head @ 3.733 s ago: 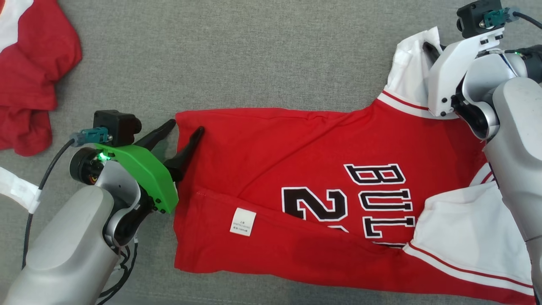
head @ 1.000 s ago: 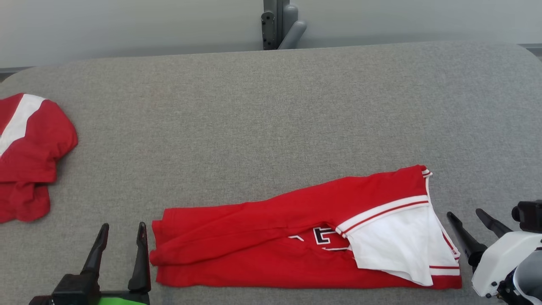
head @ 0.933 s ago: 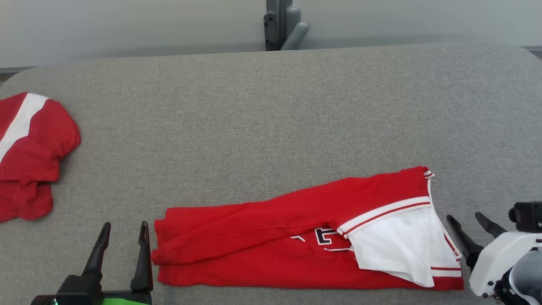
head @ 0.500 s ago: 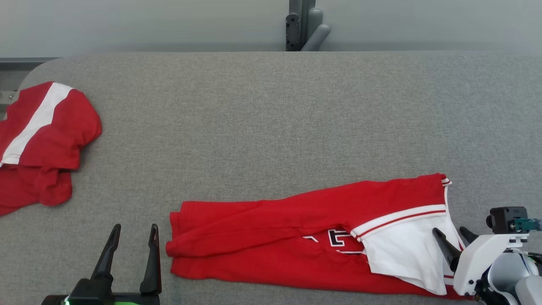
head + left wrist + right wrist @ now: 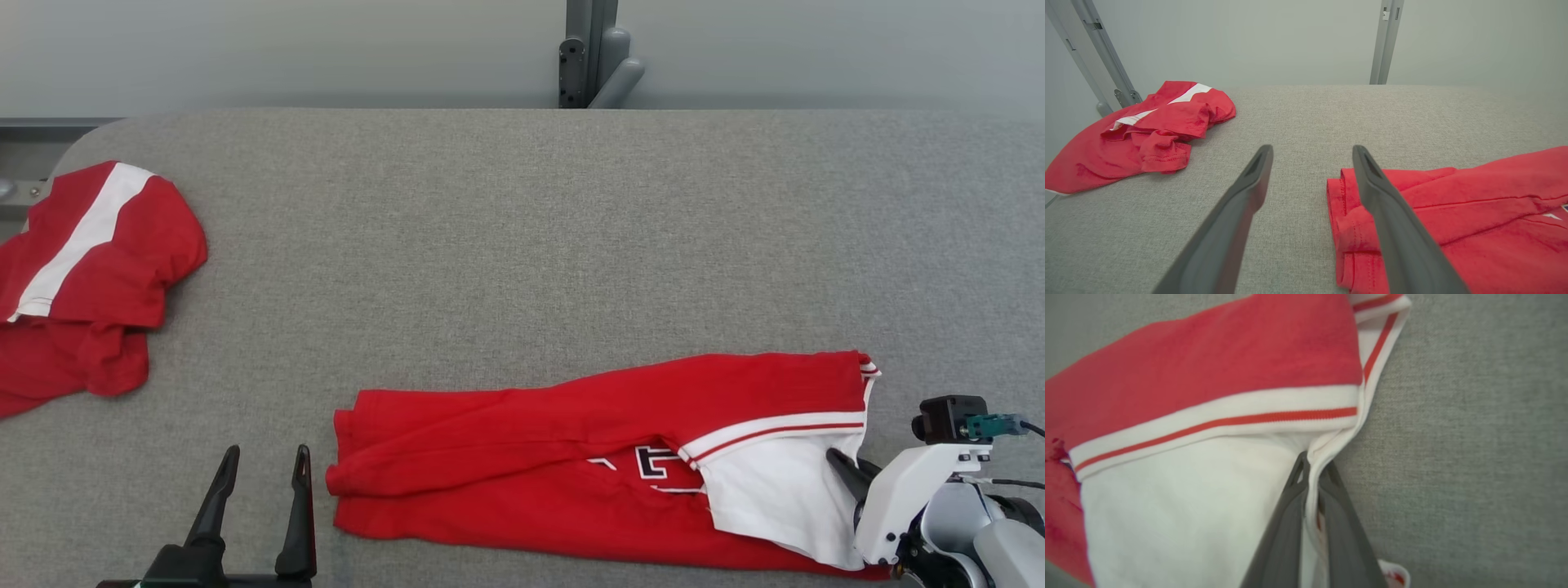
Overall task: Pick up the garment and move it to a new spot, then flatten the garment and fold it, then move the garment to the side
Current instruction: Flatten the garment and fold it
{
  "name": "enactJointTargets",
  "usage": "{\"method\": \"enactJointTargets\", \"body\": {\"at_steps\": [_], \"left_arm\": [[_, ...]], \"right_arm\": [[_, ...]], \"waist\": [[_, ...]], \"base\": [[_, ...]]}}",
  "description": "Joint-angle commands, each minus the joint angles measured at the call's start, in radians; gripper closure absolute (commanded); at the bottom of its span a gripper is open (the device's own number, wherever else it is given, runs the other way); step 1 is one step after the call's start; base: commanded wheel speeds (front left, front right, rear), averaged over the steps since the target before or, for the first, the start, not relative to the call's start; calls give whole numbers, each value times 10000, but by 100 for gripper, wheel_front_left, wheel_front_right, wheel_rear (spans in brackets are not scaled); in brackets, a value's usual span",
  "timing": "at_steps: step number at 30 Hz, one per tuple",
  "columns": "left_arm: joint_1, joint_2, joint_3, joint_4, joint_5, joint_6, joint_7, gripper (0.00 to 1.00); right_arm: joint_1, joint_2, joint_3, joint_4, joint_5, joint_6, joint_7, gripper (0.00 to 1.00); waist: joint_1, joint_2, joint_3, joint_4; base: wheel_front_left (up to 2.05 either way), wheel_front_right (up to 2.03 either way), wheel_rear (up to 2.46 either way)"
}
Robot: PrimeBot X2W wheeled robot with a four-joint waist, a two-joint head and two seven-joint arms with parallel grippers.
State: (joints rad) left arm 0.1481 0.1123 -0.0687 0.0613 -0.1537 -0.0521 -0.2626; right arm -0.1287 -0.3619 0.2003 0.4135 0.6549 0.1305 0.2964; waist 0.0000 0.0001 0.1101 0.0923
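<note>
- Along the near edge of the grey surface (image 5: 522,245) — red basketball jersey (image 5: 531,441), folded into a long strip. Its long axis runs left to right across the robot's front, with the white-trimmed sleeve end to the right and the hem end to the left.
- At the strip's right end — right tool (image 5: 1314,463), fingers pressed together on the white striped sleeve edge, cloth pinched between them.
- Just off the strip's left end: left tool (image 5: 268,451), fingers spread wide and holding nothing. The hem corner lies just to its right.
- At the far left of the surface: second red-and-white garment (image 5: 90,278), crumpled, well apart from the jersey.
- Governing relation, by judgement: each tool stands at its own end of the long axis, with the right end gripped and the left end free. Whether the next move is an end-over-end fold or a sideways carry, it likely turns on the right tool's grip on the sleeve end.
</note>
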Motion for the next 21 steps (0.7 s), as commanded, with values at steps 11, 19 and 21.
{"method": "enactJointTargets", "body": {"at_steps": [11,19,21], "left_arm": [[301,-252,594,262,331,-378,-27,0],[169,-207,913,490,483,-559,-28,0],[90,-218,951,515,512,-607,-28,0]], "right_arm": [[165,-1346,-555,164,1809,-7,43,100],[457,-2961,-2331,632,2176,-7,743,100],[549,-3261,-2932,733,2074,-5,858,100]], "waist": [[0,-1,-175,-368],[0,-1,87,-707],[0,-1,126,-744]], "base": [[0,0,0],[0,0,0],[0,0,0]]}}
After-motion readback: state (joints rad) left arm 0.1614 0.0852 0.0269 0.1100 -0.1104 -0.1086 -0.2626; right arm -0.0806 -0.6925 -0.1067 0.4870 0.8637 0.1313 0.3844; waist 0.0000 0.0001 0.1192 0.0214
